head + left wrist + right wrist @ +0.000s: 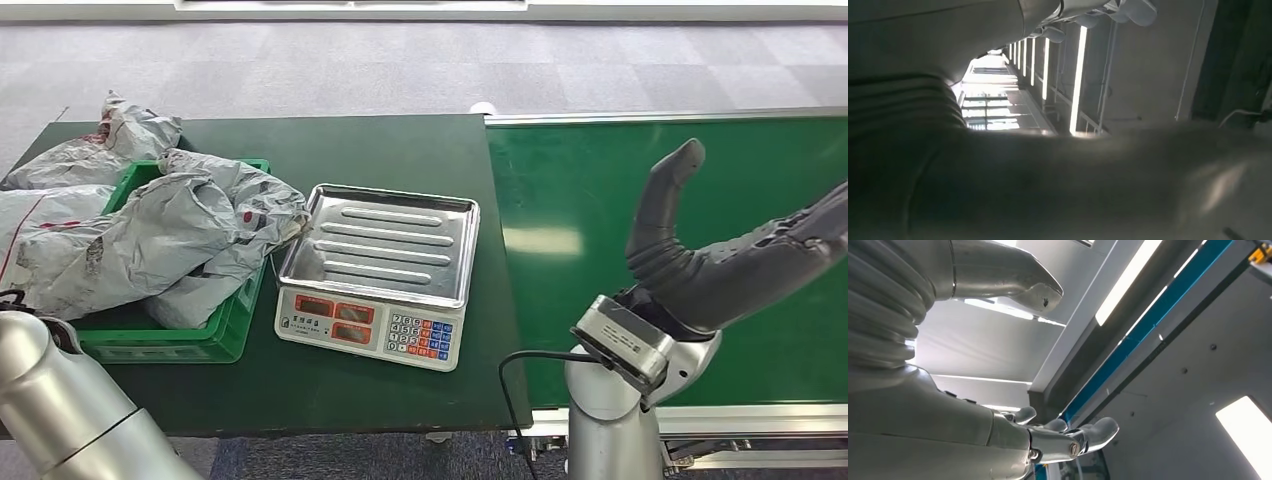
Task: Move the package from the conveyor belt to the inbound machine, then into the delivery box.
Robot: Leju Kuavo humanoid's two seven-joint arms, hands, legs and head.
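Note:
Several grey plastic packages (pixel 170 240) are heaped in and over a green crate (pixel 170 345) at the left of the dark table. The inbound machine, a scale (pixel 375 325) with a steel tray (pixel 385 240), stands in the middle. My right hand (pixel 720 260) hovers over the green conveyor belt (pixel 600 200), thumb raised and fingers stretched toward the right edge, holding nothing. The right wrist view shows its thumb (pixel 1008 277) and fingers (pixel 1088 435) well apart. My left arm (pixel 60 410) enters at the lower left. My left hand (pixel 1073 185) is a dark blur, its pose unreadable.
More grey packages (pixel 90 150) lie on the table (pixel 380 150) behind the crate. A black cable (pixel 520 390) loops from my right wrist near the belt's front frame (pixel 740 420). Grey carpet (pixel 400 70) lies beyond the table.

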